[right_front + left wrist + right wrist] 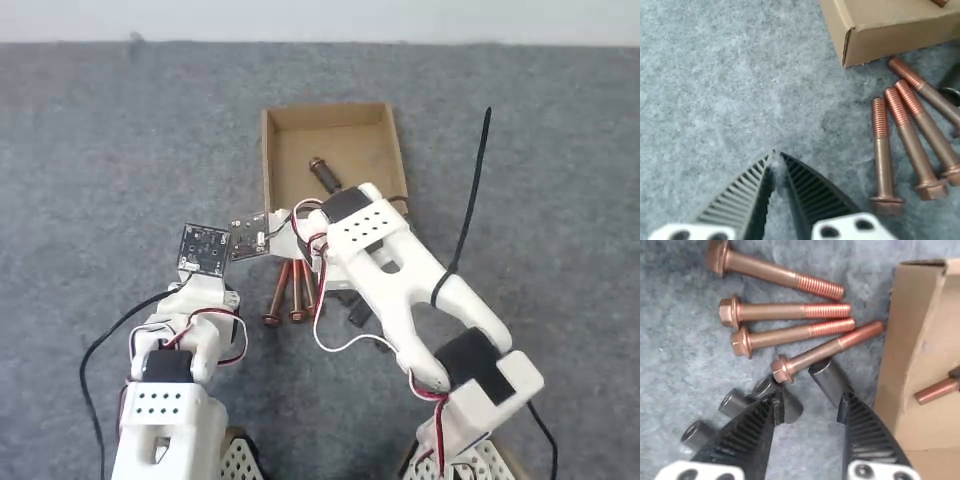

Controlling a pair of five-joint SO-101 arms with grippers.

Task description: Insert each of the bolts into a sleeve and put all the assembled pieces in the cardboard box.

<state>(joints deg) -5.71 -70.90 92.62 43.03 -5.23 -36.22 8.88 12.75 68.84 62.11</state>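
My right gripper (810, 399) hangs partly open and empty over the loose sleeves (732, 402). One sleeve lies between its jaws, just beside the four bolts (785, 311) on the table (715, 75), so I read this as lining up a pick. My left gripper (777, 156) is all but closed on nothing, low beside the bolts, probably placed to take one, while one piece (322, 172) lies in the cardboard box (266, 150).
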